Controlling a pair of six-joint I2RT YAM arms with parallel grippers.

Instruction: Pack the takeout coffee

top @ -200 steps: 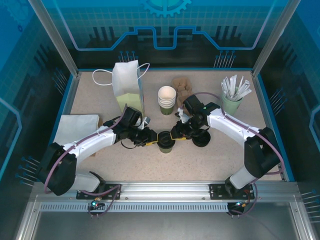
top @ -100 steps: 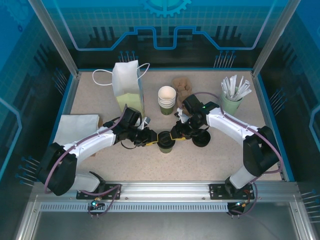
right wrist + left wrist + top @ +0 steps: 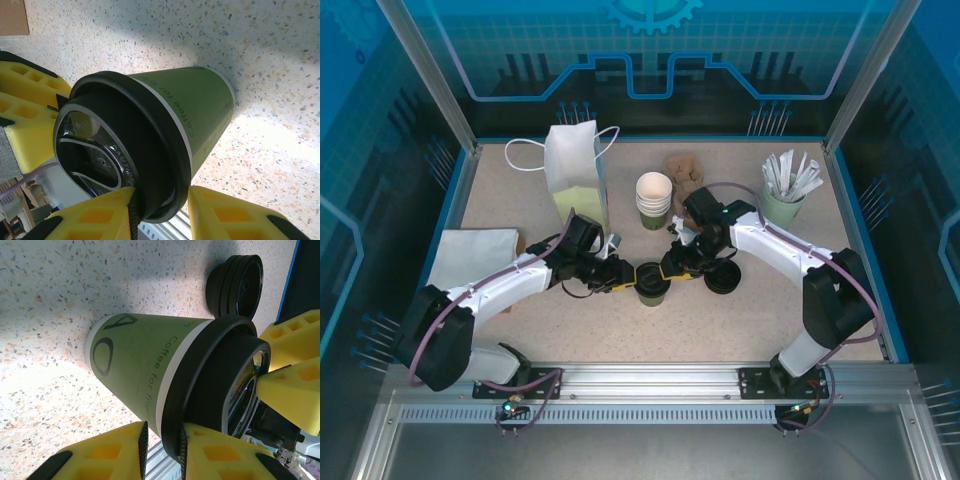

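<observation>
The takeout coffee (image 3: 652, 286) stands upright at the table's middle, a green paper cup (image 3: 135, 360) capped by a round black lid (image 3: 210, 385). My left gripper (image 3: 626, 275) reaches it from the left. Its yellow fingers (image 3: 115, 450) straddle the lid's rim, one on the lid top, one by the cup wall under the skirt. My right gripper (image 3: 672, 268) comes from the right. In the right wrist view the right gripper (image 3: 161, 194) pinches the lid (image 3: 125, 150) at its edge, above the green wall (image 3: 200, 110).
A stack of black lids (image 3: 723, 278) lies just right of the cup. Behind stand nested cups (image 3: 654, 200), a white paper bag (image 3: 575, 175), a brown crumpled item (image 3: 682, 172) and a pale-green cup of white packets (image 3: 785, 195). A flat paper pad (image 3: 475, 255) lies at the left.
The right arm's wrist has barely moved. The cup and the left gripper have stayed put.
</observation>
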